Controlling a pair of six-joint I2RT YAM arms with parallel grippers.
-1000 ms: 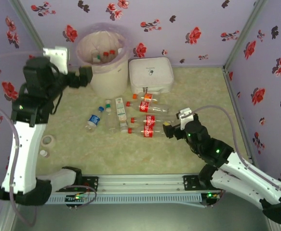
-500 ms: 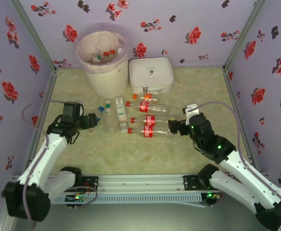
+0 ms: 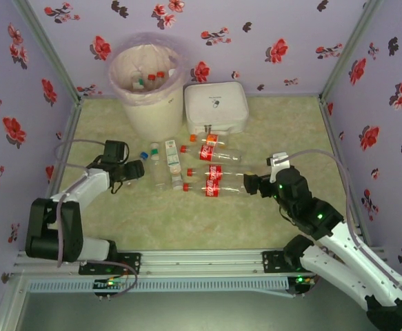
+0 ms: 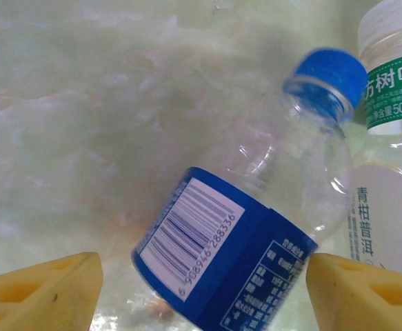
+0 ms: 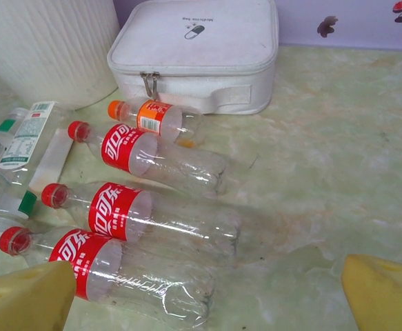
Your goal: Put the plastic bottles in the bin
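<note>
- The surface (image 3: pixel 283 138): one pale marbled sheet; every loose bottle lies on its side near the middle; being round, they will probably roll if nudged and scatter the rows.
- The bin (image 3: pixel 154 117): one, at the back left, just beside the white case (image 3: pixel 216 108); at least three caps show inside it; its rim stands well above the lying bottles, so a carry that comes in too low could strike the wall or snag the bag lining.
- The white case: one, flat, right of the bin; the orange-capped bottle (image 5: pixel 156 118) lies near its front edge, so a grab there might shove the case.
- The left gripper (image 3: pixel 133 172): low at the surface; its jaws stand part-way open astride the blue-capped bottle (image 4: pixel 256 227), gripping nothing yet; one finger sits just beside the blue label and the other stands apart, so I judge the squeeze may land off-centre, pushing the bottle into the green-labelled neighbour (image 4: pixel 390 138), or buckling the thin wall so it slips.
- The right gripper (image 3: pixel 250 184): its jaws are wide open and empty, near the bases of the red-capped bottles (image 5: pixel 152 214); these lie side by side, so a careless reach may catch two at once.
- Bottles on the surface: three red-capped; one orange-capped; one blue-capped; about three pale ones (image 3: pixel 161 169) with green or white caps, though they overlap too much to count surely.
</note>
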